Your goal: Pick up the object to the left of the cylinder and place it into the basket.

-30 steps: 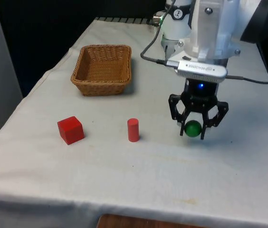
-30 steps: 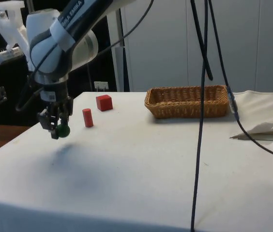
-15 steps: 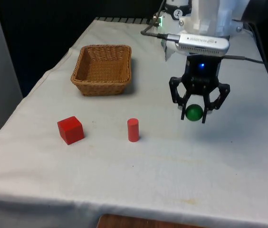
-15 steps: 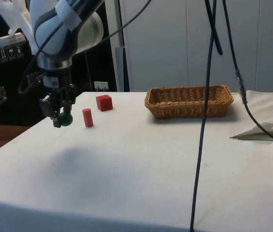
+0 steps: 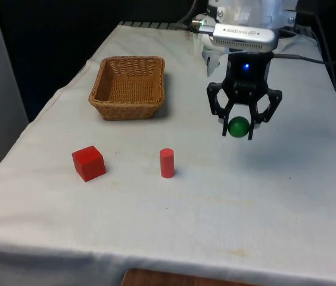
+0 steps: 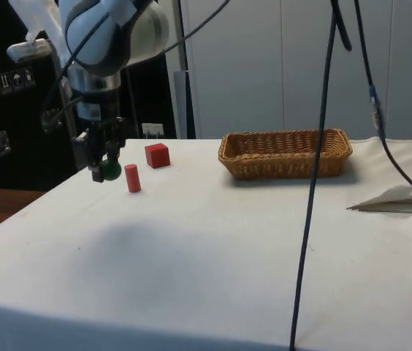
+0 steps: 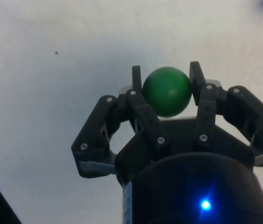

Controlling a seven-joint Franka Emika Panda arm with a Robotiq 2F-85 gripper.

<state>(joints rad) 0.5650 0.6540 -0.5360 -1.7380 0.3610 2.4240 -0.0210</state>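
- The basket (image 5: 127,87) is woven from brown wicker, shaped like a box with slanted walls, and nothing lies in it
- It sits on the surface (image 5: 156,202) toward the far end, on the front view's left
- In the side view the basket (image 6: 285,153) is seen from its long side, and its inside is partly seen there
- The jaws (image 5: 238,126) are closed on a green ball (image 5: 238,127) and hold it up in the air, above the surface, on the front view's right
- In the wrist view the green ball (image 7: 167,91) is round and smooth, pinched between two black fingers (image 7: 136,80), and all of it is seen in front of the jaws' black body
- In the side view the ball (image 6: 110,172) hangs just beside the red cylinder (image 6: 132,178), partly covered by the jaws (image 6: 106,169)
- The red cylinder (image 5: 167,162) stands upright on the surface, a short smooth post
- A red cube (image 5: 88,162) with flat sides and sharp corners rests to the front view's left of the cylinder, well apart from it
- The cube (image 6: 157,155) in the side view sits beyond the cylinder
- The surface is covered by a white cloth, soft and a little wrinkled
- A thin black cable (image 6: 315,175) hangs down across the side view in front of the basket
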